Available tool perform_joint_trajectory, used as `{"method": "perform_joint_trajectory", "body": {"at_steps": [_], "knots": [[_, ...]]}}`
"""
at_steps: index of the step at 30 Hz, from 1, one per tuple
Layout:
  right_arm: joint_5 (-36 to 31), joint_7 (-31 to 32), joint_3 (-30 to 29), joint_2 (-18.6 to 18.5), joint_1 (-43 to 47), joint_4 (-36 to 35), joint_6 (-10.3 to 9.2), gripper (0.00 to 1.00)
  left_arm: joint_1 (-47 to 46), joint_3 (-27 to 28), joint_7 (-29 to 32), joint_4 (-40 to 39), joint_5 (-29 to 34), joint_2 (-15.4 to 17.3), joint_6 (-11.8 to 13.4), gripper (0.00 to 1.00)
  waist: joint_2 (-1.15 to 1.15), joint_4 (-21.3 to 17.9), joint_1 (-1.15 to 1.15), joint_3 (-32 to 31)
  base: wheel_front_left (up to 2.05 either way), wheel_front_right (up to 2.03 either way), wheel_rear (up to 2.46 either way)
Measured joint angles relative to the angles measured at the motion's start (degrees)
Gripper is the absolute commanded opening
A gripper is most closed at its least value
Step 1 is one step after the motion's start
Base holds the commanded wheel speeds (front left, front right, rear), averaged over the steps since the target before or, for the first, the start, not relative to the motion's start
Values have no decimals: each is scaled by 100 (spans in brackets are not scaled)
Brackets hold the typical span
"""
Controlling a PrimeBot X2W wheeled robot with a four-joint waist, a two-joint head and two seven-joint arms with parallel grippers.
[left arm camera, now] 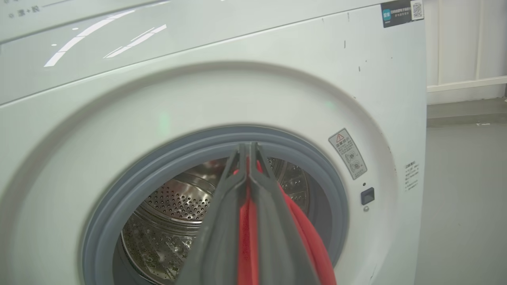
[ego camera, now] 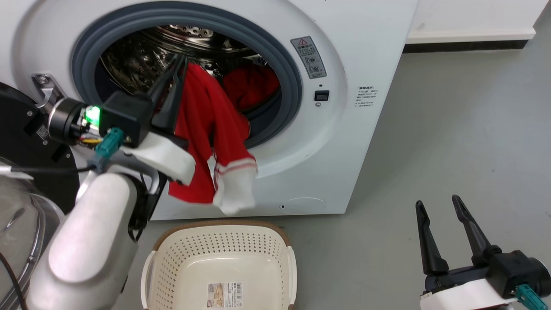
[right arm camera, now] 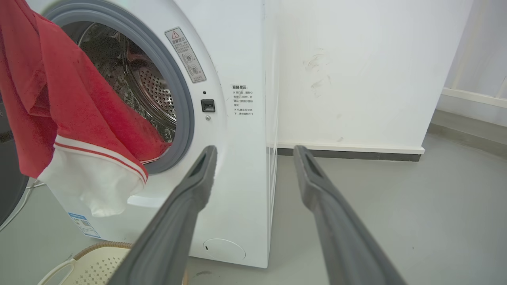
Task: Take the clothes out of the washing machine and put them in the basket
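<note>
Counted: two grippers, two red garments, one washing machine, one basket.

Far left of the head view: the open door, black-rimmed with a clear glass dome, stands beside the porthole. To its right the left gripper reaches up into the top of the porthole. Its two dark fingers are pressed together on red cloth, which the left wrist view shows pinched between them.

The striped-trim garment hangs from those fingertips. It is red and limp, and falls out over the lower lip of the grey rubber ring and down the machine's white front. Its white sleeve end, edged with red-and-white stripes, dangles above the basket's far rim, apart from it.

Right of it, the plain red garment lies bunched inside the perforated steel drum, at the right side of the opening.

The washing machine is white, with a warning label at the upper right of the ring.

Lower centre: the basket stands upright on the grey floor, just before the machine. It is cream and perforated, with a brown rim and a barcode sticker on its inner bottom.

Lower right: the right gripper is over the floor, its fingers spread wide and holding nothing.
</note>
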Motion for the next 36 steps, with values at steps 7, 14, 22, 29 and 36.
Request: {"method": "perform_joint_trajectory", "body": {"at_steps": [7, 14, 22, 29, 36], "knots": [[-10, 1, -1, 1, 129, 31, 0, 100, 660, -65, 316, -1047, 15, 236, 188, 0, 0, 76, 0, -156, 0, 0, 0], [-20, 0, 8, 0, 136, 36, 0, 100, 1214, -211, 567, -1716, 19, 364, 282, 0, 0, 132, 0, -147, 0, 0, 0], [-62, 0, 4, 0, 120, 35, 0, 100, 1764, -344, 617, -1848, -53, 391, 389, 0, 0, 125, 0, 27, 0, 0, 0], [-113, 0, -38, 0, -13, 16, 0, 100, 2148, -605, 481, -1292, -196, 278, 300, 0, 0, 113, 0, 297, 0, 0, 0], [-160, 0, -86, 2, -227, -20, 0, 100, 2301, -838, 209, -227, -361, 9, 145, 0, 0, 61, 1, 685, 0, 0, 0]]}}
